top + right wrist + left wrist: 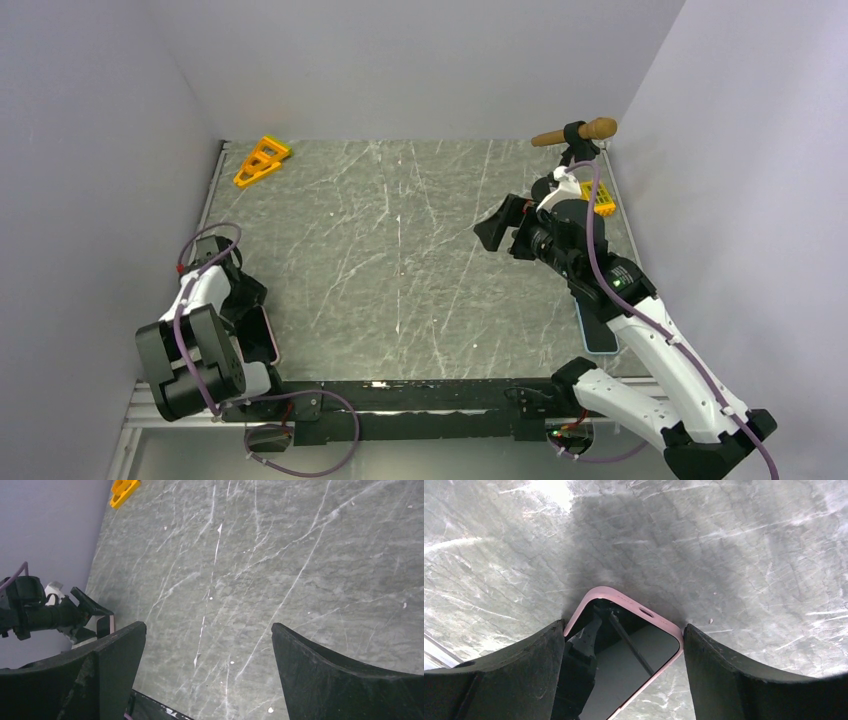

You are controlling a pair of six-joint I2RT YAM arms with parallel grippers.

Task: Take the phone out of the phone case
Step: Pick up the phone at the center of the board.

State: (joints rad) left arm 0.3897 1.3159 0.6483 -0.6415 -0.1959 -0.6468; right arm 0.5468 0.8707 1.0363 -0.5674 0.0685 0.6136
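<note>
Two jaws of left gripper [623, 628] flank phone case [591, 598], long axis running back between them; grip unclear. Right gripper [209, 628] gaping, well apart.

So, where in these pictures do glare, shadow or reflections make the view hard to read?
Left wrist view: glare whitens the table at the top edge, a dark shadow surrounds the phone case, and the phone screen shows a dark reflection. Right wrist view: even light, no strong shadow. Top view: a small bright spot on the black rail.
</note>
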